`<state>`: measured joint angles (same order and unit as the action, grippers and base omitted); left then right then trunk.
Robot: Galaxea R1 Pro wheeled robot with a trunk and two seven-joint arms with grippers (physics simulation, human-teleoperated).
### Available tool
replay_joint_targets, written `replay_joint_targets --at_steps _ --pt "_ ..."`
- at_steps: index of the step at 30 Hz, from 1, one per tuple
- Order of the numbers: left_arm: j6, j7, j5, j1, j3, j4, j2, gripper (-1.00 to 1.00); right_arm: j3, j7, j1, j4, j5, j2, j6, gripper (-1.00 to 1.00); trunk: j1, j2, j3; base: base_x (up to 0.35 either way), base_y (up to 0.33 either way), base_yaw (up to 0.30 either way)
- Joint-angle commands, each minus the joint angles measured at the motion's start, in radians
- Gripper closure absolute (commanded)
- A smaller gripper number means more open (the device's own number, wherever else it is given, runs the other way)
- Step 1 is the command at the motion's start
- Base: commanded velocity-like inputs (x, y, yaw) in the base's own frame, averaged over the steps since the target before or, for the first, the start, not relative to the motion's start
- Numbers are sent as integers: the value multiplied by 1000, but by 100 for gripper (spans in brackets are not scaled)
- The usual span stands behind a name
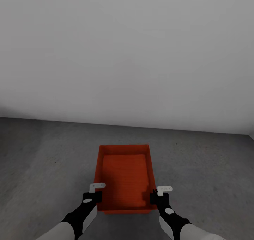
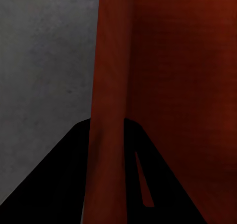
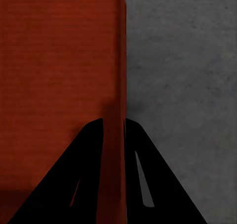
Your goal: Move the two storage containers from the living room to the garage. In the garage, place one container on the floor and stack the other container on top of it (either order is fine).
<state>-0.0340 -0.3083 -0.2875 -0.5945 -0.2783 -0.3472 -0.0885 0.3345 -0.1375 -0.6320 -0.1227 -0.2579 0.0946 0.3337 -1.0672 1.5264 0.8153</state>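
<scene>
A: Right, eyes on the storage container (image 1: 125,176), orange-red, low straight walls, no lid, sitting square in front of the robot over the dark grey floor (image 1: 42,155), with the pale grey wall (image 1: 127,49) behind it.

B: And both arms are on it. The left gripper (image 1: 92,196) is at the near left corner, the right gripper (image 1: 158,196) at the near right corner.

A: The left wrist view settles it: the container's side wall (image 2: 106,135) runs straight between the two dark fingers (image 2: 64,174), one inside the box, one outside. Clamped on that wall.

B: Same story on the other side. The thin wall (image 3: 120,135) sits between the right fingers (image 3: 84,174), pinched tight, with bare concrete just beyond.

A: Is the box down or in the air?

B: Hard to call. It reads low and close to the concrete, but I can't tell whether the base is touching.

A: So where are we in the job?

B: I'd judge this one has reached the garage and is either just about set down or just about to be. I see one box here, nothing stacked beneath or on it.

A: Meaning, by my reckoning, release comes next, and the stacking of the second container is yet to be done.
</scene>
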Motion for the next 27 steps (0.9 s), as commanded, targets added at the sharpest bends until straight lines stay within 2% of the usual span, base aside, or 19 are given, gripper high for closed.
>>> replay_joint_targets --at_steps 1,4,27 --pt "-4 -11 10 -2 51 -6 6 100 -10 1 0 15 -12 -10 4 100 -4 8 4 0 0 0" --pt "-4 -11 10 -2 51 -6 5 100 -11 1 0 15 -12 -10 4 100 -15 29 13 0 0 0" --pt "-4 -11 10 -2 51 -6 5 100 -10 -1 0 15 -12 -8 4 100 -15 29 13 0 0 -1"
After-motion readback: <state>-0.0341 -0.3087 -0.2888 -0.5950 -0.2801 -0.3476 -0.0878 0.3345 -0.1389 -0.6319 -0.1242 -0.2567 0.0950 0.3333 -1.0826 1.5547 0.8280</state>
